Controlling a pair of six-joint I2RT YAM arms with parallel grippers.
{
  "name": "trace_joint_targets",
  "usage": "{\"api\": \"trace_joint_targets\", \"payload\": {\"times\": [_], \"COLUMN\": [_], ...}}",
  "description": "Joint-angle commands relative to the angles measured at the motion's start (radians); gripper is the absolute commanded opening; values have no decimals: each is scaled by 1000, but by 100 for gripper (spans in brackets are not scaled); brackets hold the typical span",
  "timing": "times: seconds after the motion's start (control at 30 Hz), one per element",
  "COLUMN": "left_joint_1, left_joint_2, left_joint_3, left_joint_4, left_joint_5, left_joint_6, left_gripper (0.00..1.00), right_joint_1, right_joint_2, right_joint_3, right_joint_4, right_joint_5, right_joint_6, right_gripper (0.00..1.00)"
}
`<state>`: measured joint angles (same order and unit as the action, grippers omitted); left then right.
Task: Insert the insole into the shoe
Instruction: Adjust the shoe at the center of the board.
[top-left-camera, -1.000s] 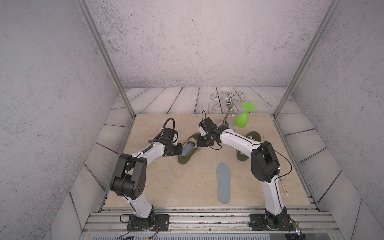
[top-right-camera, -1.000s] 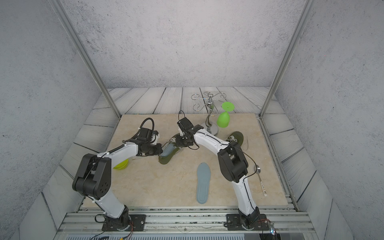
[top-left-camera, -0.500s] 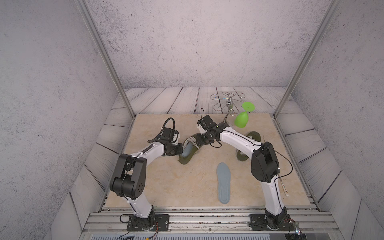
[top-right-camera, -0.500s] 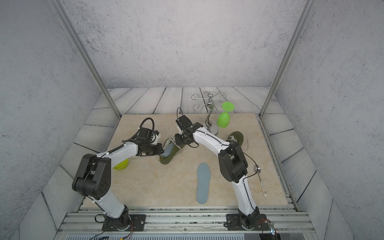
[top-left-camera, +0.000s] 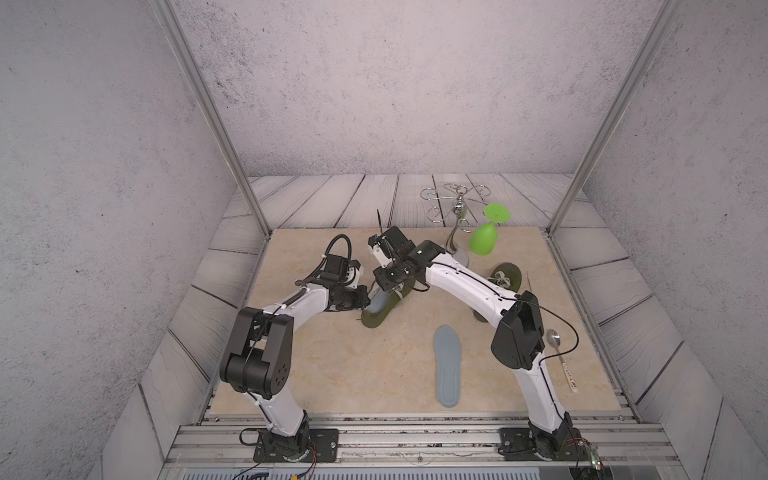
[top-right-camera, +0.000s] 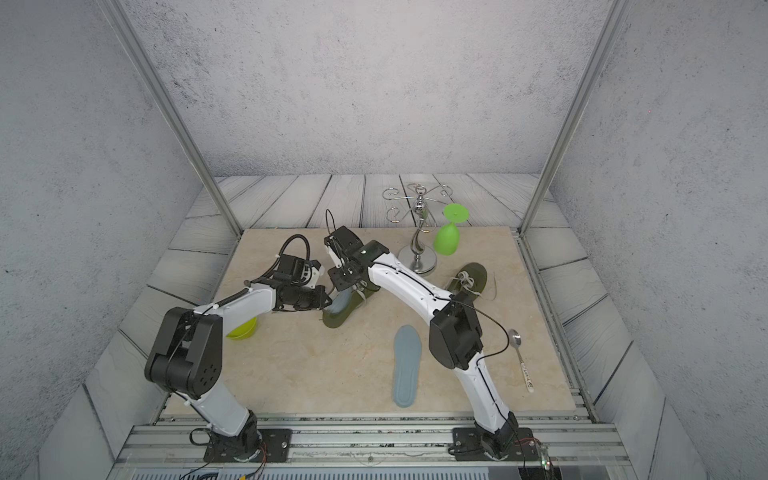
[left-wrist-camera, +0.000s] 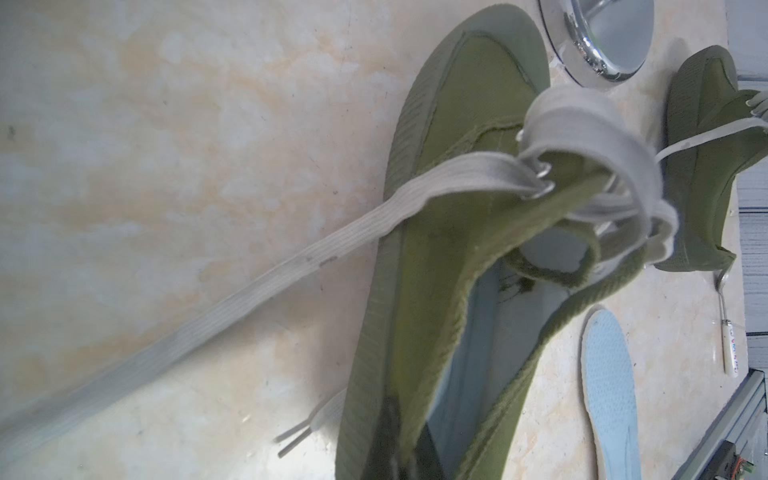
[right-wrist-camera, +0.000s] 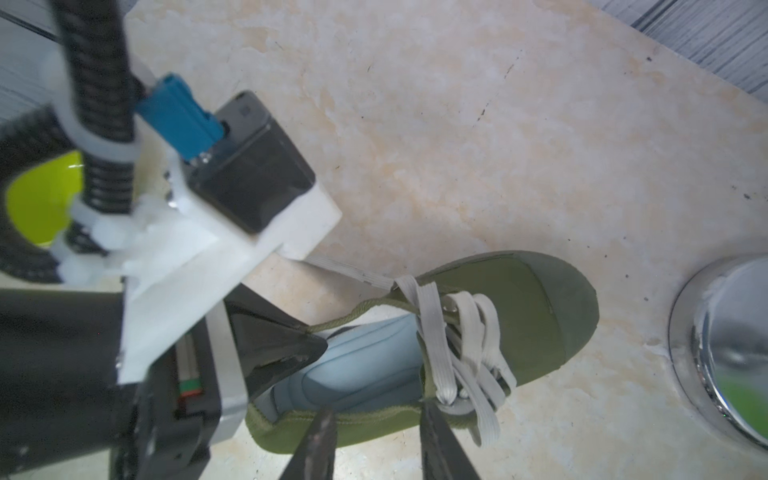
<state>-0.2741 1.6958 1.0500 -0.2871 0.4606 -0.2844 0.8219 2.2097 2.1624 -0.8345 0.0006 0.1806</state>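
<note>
Nearest me, low and centre in a top view, a spare insole (top-left-camera: 446, 365) lies flat on the table, untouched. Further up, at mid-frame, is the shoe (top-left-camera: 376, 322) I am working on. The right wrist view shows the pale blue insole (right-wrist-camera: 365, 361) already inside it and running forward under the laces, though its heel end is hidden behind the left gripper (right-wrist-camera: 309, 351). That pincer is closed on the shoe's collar and holds the shoe steady. The right gripper (right-wrist-camera: 376, 409) hovers over the near side wall, jaws a moderate way apart and, as far as I can see, gripping nothing. I judge the insertion all but finished. Next I need to lift the right arm clear without snagging the laces, confirm the heel end lies flat, then let the left pincer go. The second shoe (top-left-camera: 507, 276) waits further back, right of centre. Compared with a second ago, the right pincer has opened and its wrist sits slightly higher and further left in the frame, while the shoe has shifted a little to the right and the spare insole has not moved.
</note>
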Motion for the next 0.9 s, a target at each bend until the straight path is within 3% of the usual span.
{"api": "trace_joint_targets", "payload": {"times": [0.0, 0.27, 0.87], "left_joint_1": [7, 7, 7], "left_joint_2": [-1, 1, 1], "left_joint_3": [8, 5, 7], "left_joint_4": [58, 63, 63], "left_joint_5": [37, 41, 44], "left_joint_6": [10, 11, 11], "left_gripper": [0, 0, 0], "right_joint_1": [6, 4, 2], "right_joint_2": [94, 157, 209], "right_joint_3": [51, 113, 137], "right_joint_4": [-71, -94, -102], "right_joint_5": [21, 0, 121], "right_joint_6": [-35, -40, -82], "right_gripper": [36, 36, 36]}}
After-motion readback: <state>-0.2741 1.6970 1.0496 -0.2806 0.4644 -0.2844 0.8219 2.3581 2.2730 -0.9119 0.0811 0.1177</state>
